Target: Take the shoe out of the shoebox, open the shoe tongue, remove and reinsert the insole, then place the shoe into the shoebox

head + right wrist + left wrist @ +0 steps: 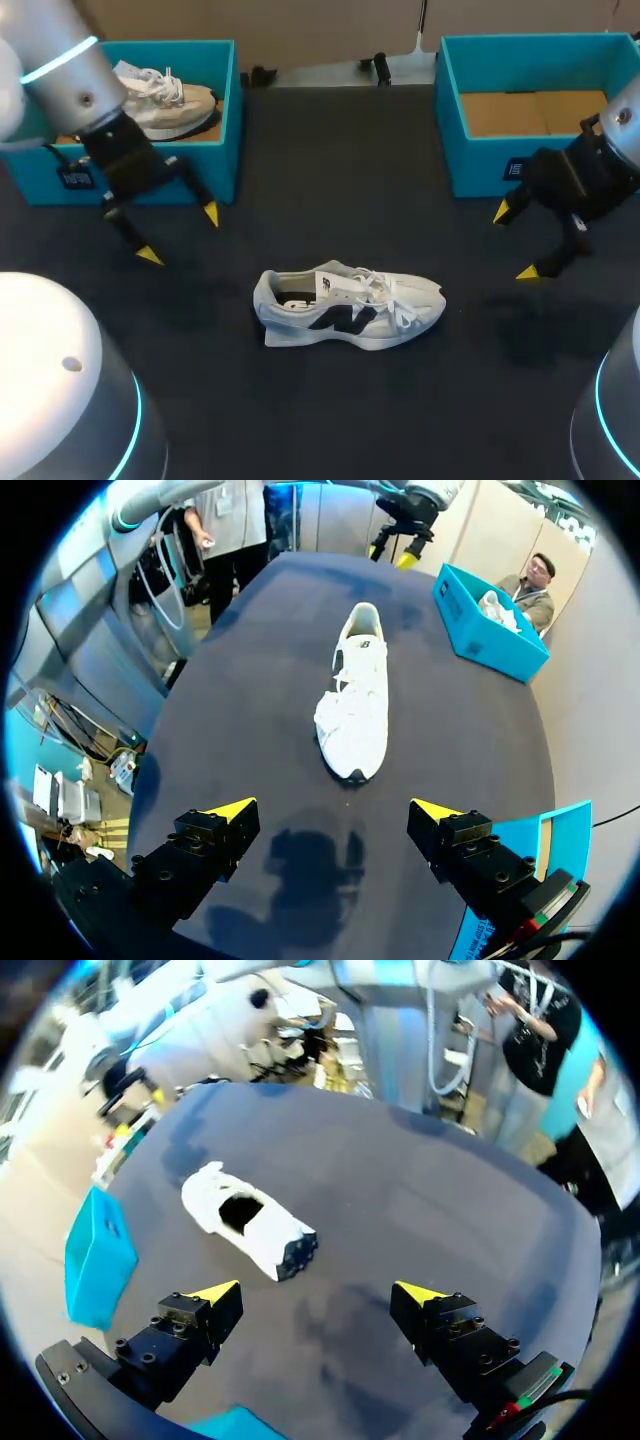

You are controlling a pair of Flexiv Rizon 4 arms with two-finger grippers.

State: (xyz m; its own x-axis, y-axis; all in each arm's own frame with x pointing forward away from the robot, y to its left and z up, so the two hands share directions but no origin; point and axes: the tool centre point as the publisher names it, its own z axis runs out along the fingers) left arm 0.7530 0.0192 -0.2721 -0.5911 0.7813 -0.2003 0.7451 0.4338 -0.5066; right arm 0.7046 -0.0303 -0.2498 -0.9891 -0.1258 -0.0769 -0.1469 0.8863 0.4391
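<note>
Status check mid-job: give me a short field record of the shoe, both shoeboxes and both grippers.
shoe: white shoe on the table between the boxes, toe toward my right, nothing touching it
left shoebox: holds a second shoe
right shoebox: no shoe inside, cardboard floor showing
left gripper: open, in front of the left shoebox, apart from the white shoe
right gripper: open, in front of the right shoebox, apart from the white shoe

Black table (330, 170), teal box (228, 120) at its far left corner, beige shoe (172, 104) with white laces lying inside, small dark label (75, 178) on the box's front wall.
</note>
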